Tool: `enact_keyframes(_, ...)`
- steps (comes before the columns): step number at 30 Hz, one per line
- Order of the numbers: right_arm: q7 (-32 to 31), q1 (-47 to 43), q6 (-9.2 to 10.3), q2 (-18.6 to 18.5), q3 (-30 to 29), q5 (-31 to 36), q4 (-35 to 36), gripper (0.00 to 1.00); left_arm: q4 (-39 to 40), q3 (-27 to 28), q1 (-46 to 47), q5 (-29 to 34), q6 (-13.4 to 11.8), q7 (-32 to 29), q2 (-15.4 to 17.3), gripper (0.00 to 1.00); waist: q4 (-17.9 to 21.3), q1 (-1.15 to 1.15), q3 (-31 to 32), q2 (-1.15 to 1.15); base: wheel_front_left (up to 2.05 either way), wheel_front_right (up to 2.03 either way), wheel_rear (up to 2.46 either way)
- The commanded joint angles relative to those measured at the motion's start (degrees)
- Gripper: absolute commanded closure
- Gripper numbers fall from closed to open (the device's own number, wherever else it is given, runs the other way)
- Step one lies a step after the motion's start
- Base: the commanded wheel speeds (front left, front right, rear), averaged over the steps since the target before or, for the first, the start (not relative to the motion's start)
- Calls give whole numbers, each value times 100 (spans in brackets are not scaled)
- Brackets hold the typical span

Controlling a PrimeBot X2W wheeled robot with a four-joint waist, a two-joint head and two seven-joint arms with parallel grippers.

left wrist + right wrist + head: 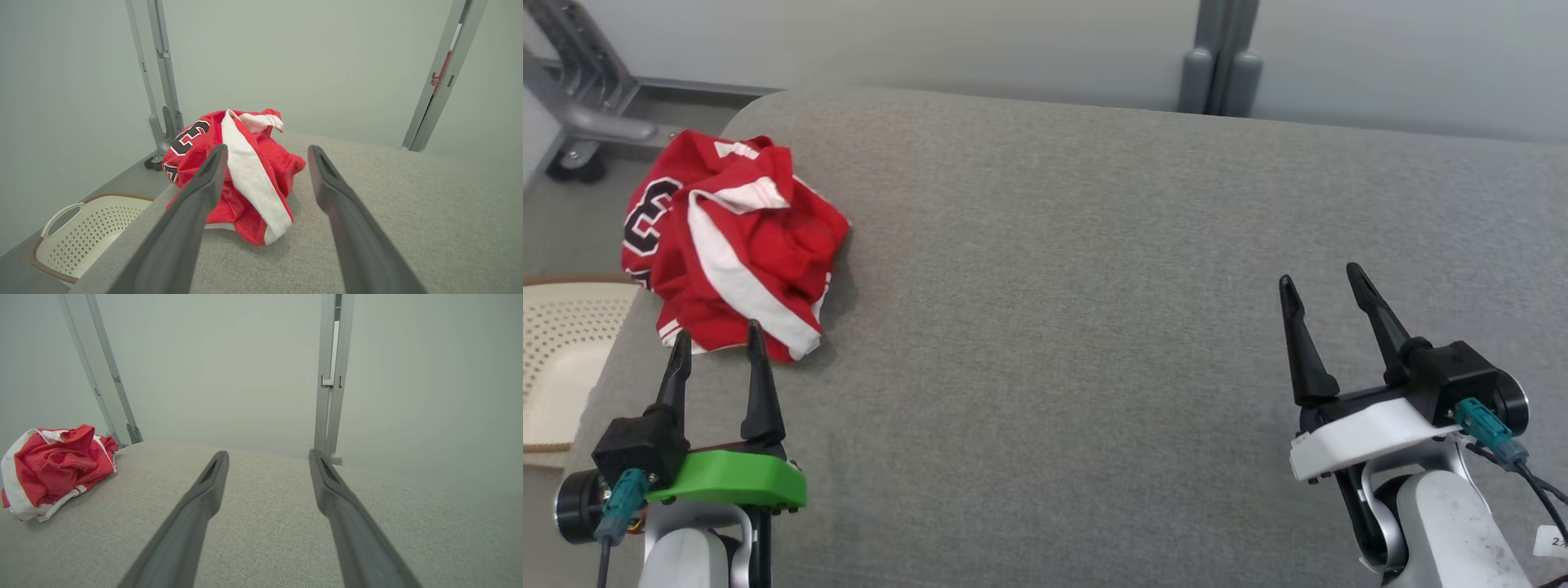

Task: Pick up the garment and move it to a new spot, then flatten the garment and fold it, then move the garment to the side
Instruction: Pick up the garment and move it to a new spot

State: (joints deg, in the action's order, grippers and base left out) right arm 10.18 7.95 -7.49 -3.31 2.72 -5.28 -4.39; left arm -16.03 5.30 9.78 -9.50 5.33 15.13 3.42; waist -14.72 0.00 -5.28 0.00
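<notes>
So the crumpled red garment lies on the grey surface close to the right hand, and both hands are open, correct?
No: the garment lies close to the left hand, not the right hand, as the head view shows. The rest is correct: grey surface, both hands open.

1. Garment: red, with white bands and a black numeral, is lying crumpled in a heap at the far left corner of the surface.
2. Grey fabric surface: is spreading across most of the view.
3. Left gripper, green mount: is pointing at the garment's near edge with its fingers spread; whether it is touching the cloth cannot be told.
4. Right gripper, white mount: is hovering with fingers apart over bare fabric, well apart from the garment.
5. Cream perforated basket: is sitting below the surface's left edge.
6. Grey metal frame and post: are standing behind, against a pale wall.
</notes>
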Motion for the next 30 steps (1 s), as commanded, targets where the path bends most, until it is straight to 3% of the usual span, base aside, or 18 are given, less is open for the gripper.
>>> enact_keyframes(1,-20,76,0,-48,23,15,44,0,33,48,76,37,-35,2,-3,0,-406,0,-77,0,0,0,0)
enact_keyframes(10,-102,92,0,-58,64,23,163,0,94,250,-15,57,-57,2,-35,0,-751,0,-139,0,0,0,0)
enact_keyframes(21,-279,263,0,-175,95,42,371,0,30,179,444,13,-32,2,-49,0,-674,0,-587,0,0,0,0)
enact_keyframes(25,-370,392,0,-250,99,56,526,0,-333,124,886,-92,20,1,-48,0,-580,0,-919,0,0,0,0)
enact_keyframes(30,-447,568,0,-331,117,64,671,0,-1346,82,1536,-215,89,2,-46,0,-436,0,-1310,0,0,0,0)
